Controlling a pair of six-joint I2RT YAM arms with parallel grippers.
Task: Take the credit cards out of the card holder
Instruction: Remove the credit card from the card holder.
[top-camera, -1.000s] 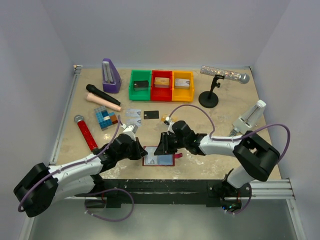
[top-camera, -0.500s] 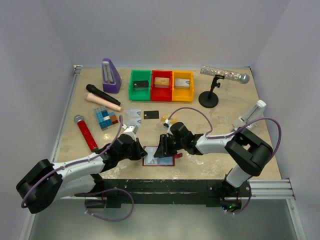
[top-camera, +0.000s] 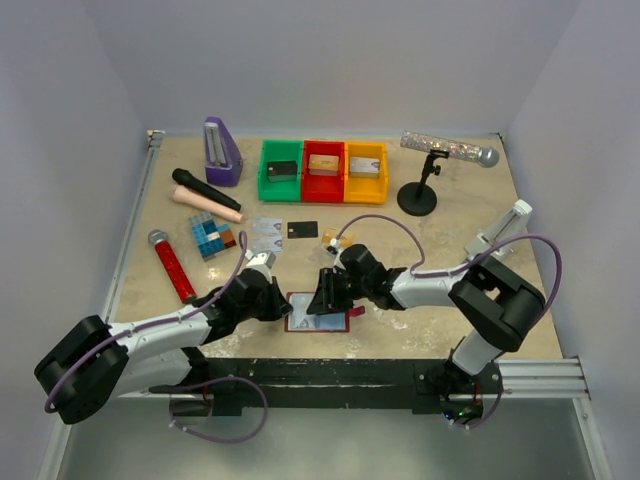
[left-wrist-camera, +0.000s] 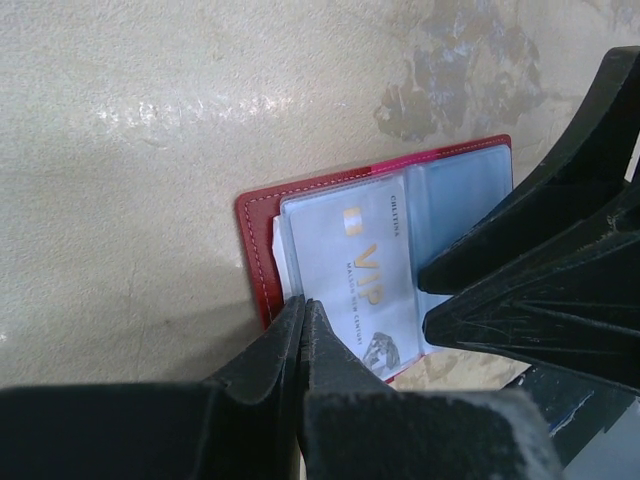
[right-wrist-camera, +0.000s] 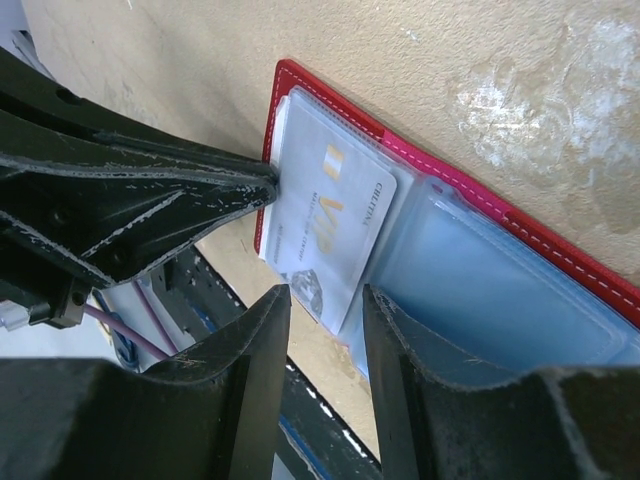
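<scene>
Top: I see holder (top-camera: 318, 311) open flat, lower centre, between L gripper (top-camera: 283, 303) and R gripper (top-camera: 322, 295).
L wrist: L gripper closed tight, tips on holder's left edge by VIP card (left-wrist-camera: 360, 270).
R wrist: R gripper part-open over card's end, frame bottom.

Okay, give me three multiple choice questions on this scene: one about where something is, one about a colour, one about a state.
1. Where does the card holder lie? A at the far left corner; B between the left gripper and the right gripper; C at the far right corner.
2. What colour is the middle tray? A blue; B red; C white.
3. How is the left gripper? A shut; B wide open; C out of view.
Answers: 1 B, the top view shows it open between them; 2 B, its walls are red; 3 A, its fingers meet in the left wrist view.
</scene>
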